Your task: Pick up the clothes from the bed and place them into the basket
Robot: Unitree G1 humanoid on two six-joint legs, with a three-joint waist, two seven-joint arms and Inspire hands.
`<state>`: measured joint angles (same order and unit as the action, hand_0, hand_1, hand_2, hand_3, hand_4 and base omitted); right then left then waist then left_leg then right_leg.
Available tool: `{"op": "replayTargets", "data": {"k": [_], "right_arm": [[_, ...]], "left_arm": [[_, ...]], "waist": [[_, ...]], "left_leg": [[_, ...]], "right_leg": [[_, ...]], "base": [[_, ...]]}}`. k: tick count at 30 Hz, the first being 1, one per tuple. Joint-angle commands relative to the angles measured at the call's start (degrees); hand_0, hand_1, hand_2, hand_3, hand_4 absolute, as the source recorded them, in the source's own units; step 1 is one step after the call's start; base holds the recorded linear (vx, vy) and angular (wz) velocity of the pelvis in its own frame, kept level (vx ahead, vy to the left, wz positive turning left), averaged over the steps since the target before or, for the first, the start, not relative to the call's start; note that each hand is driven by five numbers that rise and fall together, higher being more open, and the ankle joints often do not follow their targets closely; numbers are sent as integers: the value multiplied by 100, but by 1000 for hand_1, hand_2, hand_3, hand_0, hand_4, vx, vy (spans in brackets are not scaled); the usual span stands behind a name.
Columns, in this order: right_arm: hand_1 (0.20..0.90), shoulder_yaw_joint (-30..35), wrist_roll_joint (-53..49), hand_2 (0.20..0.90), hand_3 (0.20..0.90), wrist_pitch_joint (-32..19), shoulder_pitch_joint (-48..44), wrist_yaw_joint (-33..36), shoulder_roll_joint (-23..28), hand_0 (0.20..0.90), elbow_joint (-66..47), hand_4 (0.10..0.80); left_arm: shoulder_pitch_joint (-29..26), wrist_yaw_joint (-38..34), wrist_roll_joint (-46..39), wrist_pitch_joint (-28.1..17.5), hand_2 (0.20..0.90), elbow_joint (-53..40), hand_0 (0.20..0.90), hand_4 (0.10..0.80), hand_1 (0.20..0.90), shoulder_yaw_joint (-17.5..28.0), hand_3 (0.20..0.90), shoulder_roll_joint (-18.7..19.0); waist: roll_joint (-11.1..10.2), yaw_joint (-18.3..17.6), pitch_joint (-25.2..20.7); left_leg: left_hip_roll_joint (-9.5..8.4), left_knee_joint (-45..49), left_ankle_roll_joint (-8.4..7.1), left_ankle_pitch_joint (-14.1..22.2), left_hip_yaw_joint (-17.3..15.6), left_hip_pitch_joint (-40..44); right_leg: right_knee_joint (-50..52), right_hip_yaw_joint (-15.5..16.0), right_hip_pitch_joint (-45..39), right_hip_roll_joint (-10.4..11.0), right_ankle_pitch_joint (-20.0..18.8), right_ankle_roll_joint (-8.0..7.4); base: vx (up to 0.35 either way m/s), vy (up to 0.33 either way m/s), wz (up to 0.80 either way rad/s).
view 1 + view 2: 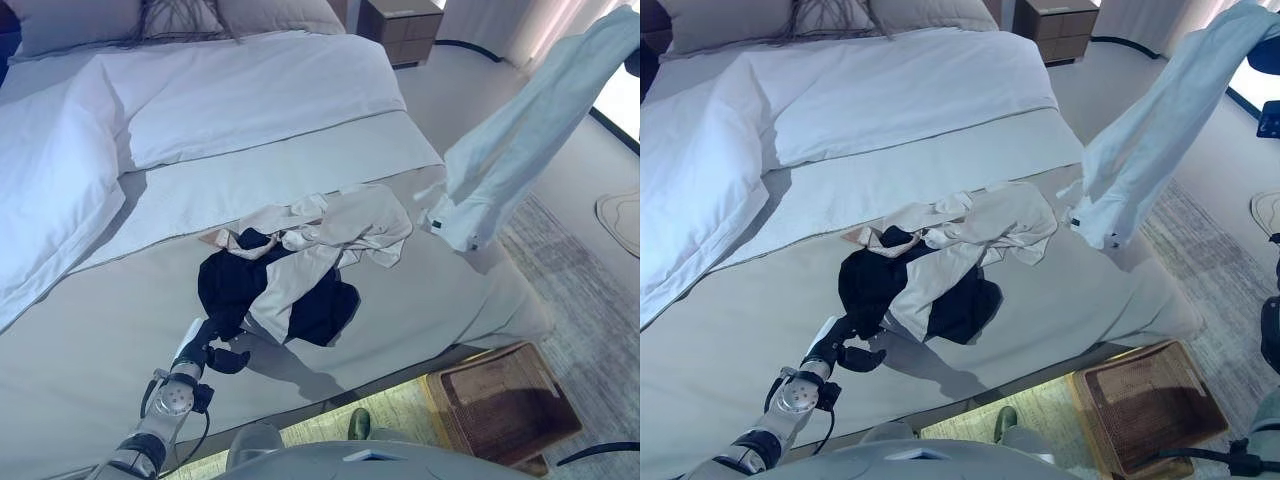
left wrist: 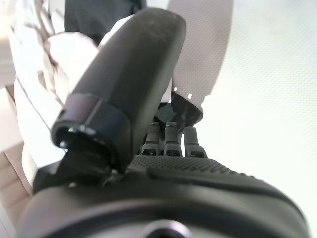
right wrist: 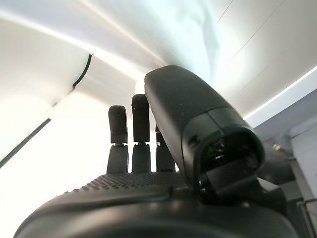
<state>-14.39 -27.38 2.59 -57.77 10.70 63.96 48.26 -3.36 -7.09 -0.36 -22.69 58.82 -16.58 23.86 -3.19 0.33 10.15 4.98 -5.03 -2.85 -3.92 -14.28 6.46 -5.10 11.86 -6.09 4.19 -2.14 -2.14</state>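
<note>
Over the bed's right edge my right robot hand (image 3: 141,148) pinches the white garment (image 1: 520,140); I'd carry it above the basket (image 1: 505,400) before releasing, left robot hand (image 1: 215,345) wide open, empty.

clothes (image 1: 300,270): soft cloth | basket (image 1: 505,400): woven wicker | bed (image 1: 250,170): matt cloth

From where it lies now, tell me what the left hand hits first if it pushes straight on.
Most likely the black garment: the left hand lies on the bed, pointing at the pile's near edge, already at or almost touching it.
</note>
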Motion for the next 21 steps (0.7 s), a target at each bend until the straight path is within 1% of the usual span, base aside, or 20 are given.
{"op": "replayTargets", "data": {"k": [1,6,11,13,21], "right_arm": [[300,127,84,300,200,-445,-444,393,940,300,-211,100],[300,556,32,300,200,-425,25,371,1169,300,-378,100],[300,966,39,300,200,-402,470,330,1257,300,-470,100],[300,1340,34,300,200,-416,882,304,1308,300,-569,100],[300,2302,-101,300,200,-487,1942,70,1448,300,-634,100]], "left_arm": [[-179,-240,142,-394,900,-67,900,800,900,-170,900,338],[-146,-228,205,-503,900,-102,900,800,900,-84,900,387],[-188,-260,211,-596,900,-50,900,800,900,-62,900,386],[-226,-278,144,-613,900,-57,900,800,900,-9,900,377],[-275,-203,5,-620,900,11,900,800,900,155,900,373]], "waist": [[-190,-184,-636],[-110,-439,-665],[-75,-631,-712],[-39,-760,-724],[-31,-1033,-774]], "left_leg": [[24,638,-56,834,-48,-27],[44,617,-52,880,-194,60],[60,574,-46,901,-322,154],[62,528,-40,904,-377,202],[104,524,-45,945,-515,264]], "right_leg": [[558,-24,231,257,387,-300],[494,-229,287,252,315,-352],[461,-382,326,233,264,-380],[456,-487,367,202,237,-393],[474,-748,494,118,189,-400]], "base": [[-29,-12,-24],[-16,-4,-20],[6,-17,-17],[3,-19,-22],[5,-37,-20]]}}
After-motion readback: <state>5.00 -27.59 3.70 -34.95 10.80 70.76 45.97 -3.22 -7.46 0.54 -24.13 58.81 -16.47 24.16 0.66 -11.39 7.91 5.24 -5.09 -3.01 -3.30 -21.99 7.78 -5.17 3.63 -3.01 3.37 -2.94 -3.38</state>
